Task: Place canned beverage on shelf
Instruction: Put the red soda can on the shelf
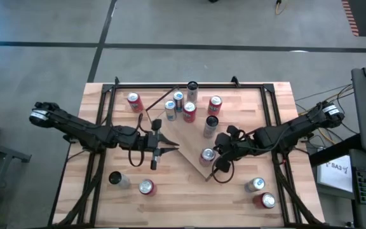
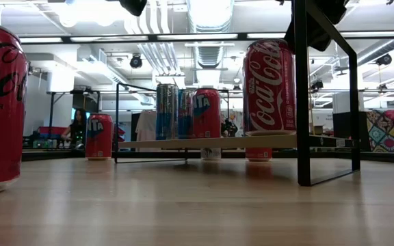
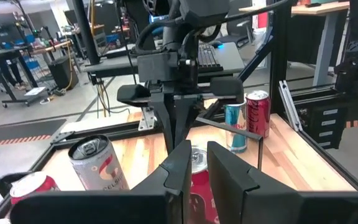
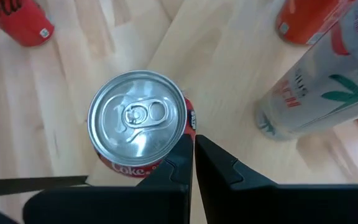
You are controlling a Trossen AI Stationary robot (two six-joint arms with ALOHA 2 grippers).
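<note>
right pincer: right pincer [image 1: 219, 160] hovers over the near corner of the shelf [image 1: 183, 143], fingers pressed together, nothing between them.
can under it: coke can [image 4: 140, 122] stands upright on the shelf, right by that corner; in the right wrist view its silver lid faces straight up at the camera, and the closed fingertips sit just beside its rim, not around it.
key relation: the can lies directly below and a touch ahead of the right pincer; its long axis is vertical, so any grip would come from the side of the wall, not from the lid.
left pincer: left pincer [image 1: 168, 151] is out over the desk [image 1: 189, 191] at the shelf's left edge, fingers nearly together with only a thin slit, holding nothing.
nearer arm: the right arm, clearly; the left one is further off, across the corner of the board.
on the shelf: several upright cans, among them a tall slim can [image 4: 319, 93] near the coke can, apart from it.
off the shelf: loose cans on the desk, two at the left front [image 1: 146, 186] and two at the right front [image 1: 264, 200].
judgement: this can looks placed; the next pick-up probably starts from the right front pair, and the shut fingers must spread first.
risk: a sideways drift could clip the can's rim and tip it.
</note>
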